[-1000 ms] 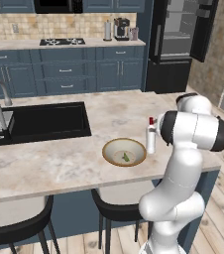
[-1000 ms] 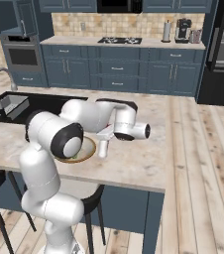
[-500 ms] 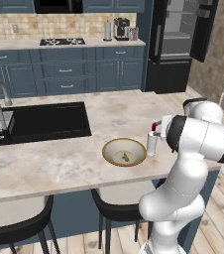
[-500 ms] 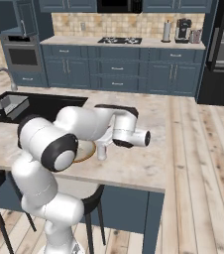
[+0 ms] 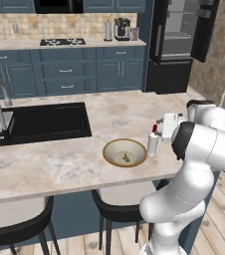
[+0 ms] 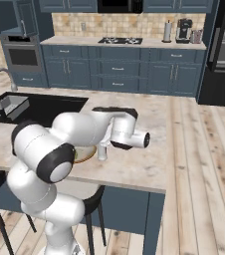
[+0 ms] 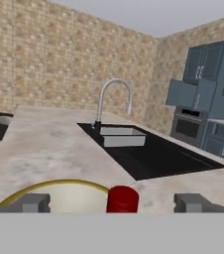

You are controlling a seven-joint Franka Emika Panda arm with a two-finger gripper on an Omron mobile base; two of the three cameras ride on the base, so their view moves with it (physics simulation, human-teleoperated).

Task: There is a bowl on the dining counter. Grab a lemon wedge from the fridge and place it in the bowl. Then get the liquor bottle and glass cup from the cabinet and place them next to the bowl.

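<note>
The yellow-rimmed bowl (image 5: 125, 152) sits on the dining counter (image 5: 59, 164) with a small green lemon wedge (image 5: 126, 158) inside. The white liquor bottle (image 5: 153, 142) with a red cap stands upright just right of the bowl. My gripper (image 7: 113, 204) is open and level with the bottle's top. Its fingertips (image 7: 32, 203) stand wide on either side of the red cap (image 7: 122, 198) without touching it. In the right base view the bottle (image 6: 102, 151) stands under my hand, beside the bowl (image 6: 86, 153). The glass cup is out of view.
A black sink (image 5: 40, 122) with a faucet (image 5: 2, 107) lies at the counter's left. Dark stools (image 5: 122, 204) stand under the near edge. The fridge (image 5: 176, 40) stands at the back right with its door open. A wall cabinet door (image 7: 188, 94) hangs open.
The arm's elbow has swung to the right and the hand has drawn back slightly from the bottle. The jaws stay wide. Bottle and bowl have not moved.
</note>
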